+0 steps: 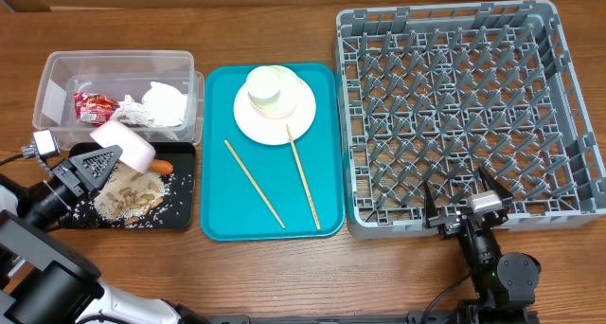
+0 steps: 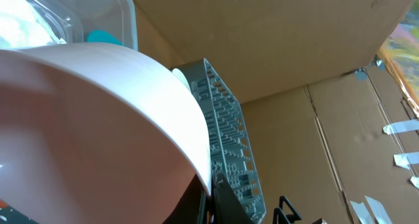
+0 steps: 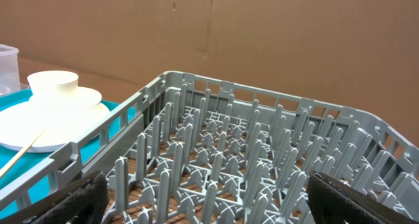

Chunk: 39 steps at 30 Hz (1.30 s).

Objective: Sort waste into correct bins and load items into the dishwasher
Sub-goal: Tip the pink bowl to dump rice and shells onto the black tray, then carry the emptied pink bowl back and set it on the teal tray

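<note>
My left gripper (image 1: 99,163) is shut on the small white bowl (image 1: 128,144) and holds it tilted over the black tray (image 1: 185,187), which holds beige food scraps (image 1: 128,193), rice grains and a small carrot (image 1: 163,167). In the left wrist view the bowl (image 2: 98,126) fills the lower left of the picture, with a dark finger (image 2: 213,201) at its rim. The clear tub (image 1: 57,78) holds a red wrapper (image 1: 93,104) and crumpled white paper (image 1: 163,104). The plate (image 1: 275,116), the cup (image 1: 272,85) on it and two chopsticks (image 1: 254,184) lie on the teal tray. My right gripper (image 1: 464,206) is open and empty over the grey rack's (image 1: 568,97) front edge.
The teal tray (image 1: 327,153) sits between the bins and the rack. The right wrist view shows the rack's pegs (image 3: 249,152) between my open fingers (image 3: 209,204), and the plate (image 3: 52,122) with the cup (image 3: 54,86) at left. A cardboard wall stands behind.
</note>
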Tool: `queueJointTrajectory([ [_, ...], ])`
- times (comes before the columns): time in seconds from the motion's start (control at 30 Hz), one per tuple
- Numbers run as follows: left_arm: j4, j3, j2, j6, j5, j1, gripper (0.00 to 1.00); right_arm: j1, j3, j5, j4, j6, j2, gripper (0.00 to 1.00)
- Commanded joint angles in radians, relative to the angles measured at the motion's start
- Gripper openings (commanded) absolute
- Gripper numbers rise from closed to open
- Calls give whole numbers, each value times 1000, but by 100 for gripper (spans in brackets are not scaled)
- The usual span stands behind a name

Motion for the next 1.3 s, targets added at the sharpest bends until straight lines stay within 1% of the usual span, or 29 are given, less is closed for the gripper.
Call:
queueJointTrajectory([
  [0.0, -4, -5, -28, 26, -13, -7, 4, 4, -10, 5, 5, 8, -8, 100],
  [0.07, -6, -5, -28, 21, -28, -7, 4, 4, -10, 5, 5, 8, -8, 100],
  [0.13, 5, -5, -28, -12, -36, -7, 4, 4, -10, 5, 5, 8, -8, 100],
  [0.27, 32, 15, -28, -117, -64, -7, 4, 4, -10, 5, 5, 8, -8, 100],
  [0.3, 31, 32, -29, -153, -79, -8, 4, 4, -10, 5, 5, 8, -8, 100],
  [0.47, 32, 112, -30, -261, -103, -19, 4, 4, -10, 5, 5, 8, -8, 100],
  [0.57, 34, 194, -30, -376, -170, -40, 4, 4, -10, 5, 5, 8, -8, 100],
  [0.67, 40, 295, -34, -510, -305, -90, 4, 4, -10, 5, 5, 8, -8, 100],
  [0.77, 71, 384, -43, -679, -476, -173, 4, 4, -10, 5, 5, 8, -8, 100],
  [0.87, 95, 455, -55, -850, -713, -295, 4, 4, -10, 5, 5, 8, -8, 100],
  [0.97, 97, 482, -62, -925, -880, -449, 4, 4, -10, 5, 5, 8, -8, 100],
  [1.0, 97, 482, -62, -940, -911, -484, 4, 4, -10, 5, 5, 8, -8, 100],
  [1.13, 92, 481, -62, -1035, -1132, -697, 4, 4, -10, 5, 5, 8, -8, 100],
  [1.27, 82, 480, -62, -1130, -1318, -888, 4, 4, -10, 5, 5, 8, -8, 100],
])
